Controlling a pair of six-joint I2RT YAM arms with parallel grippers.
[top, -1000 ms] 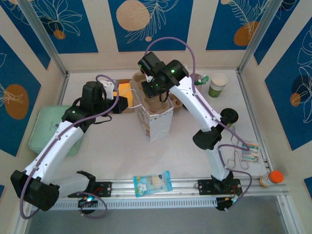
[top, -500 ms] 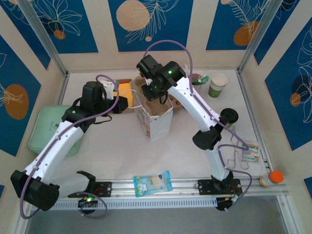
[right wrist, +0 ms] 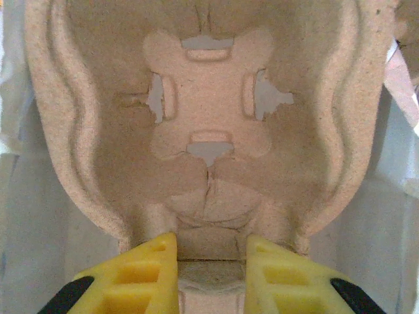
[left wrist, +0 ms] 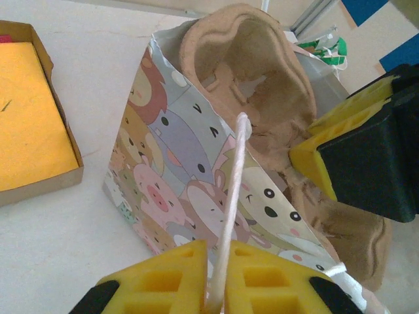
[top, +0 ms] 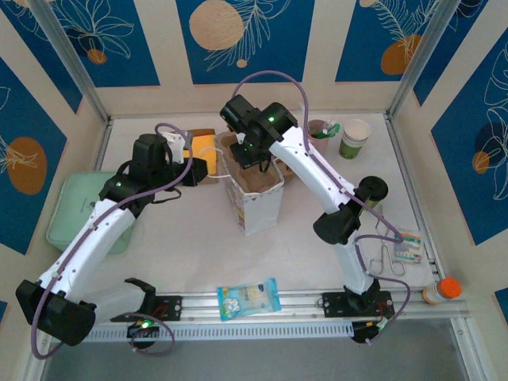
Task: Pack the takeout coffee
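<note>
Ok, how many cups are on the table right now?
3: the green patterned cup near the far right corner, the pink cup just left of it, and the black-lidded cup beside the right arm. Others could be hidden behind the bag.

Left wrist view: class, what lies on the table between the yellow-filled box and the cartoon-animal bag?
Nothing; the left wrist view shows a bare strip of white table separating the box from the bag.

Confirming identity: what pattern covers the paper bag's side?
Cartoon animal faces on the paper bag; clearest in left wrist view.
</note>
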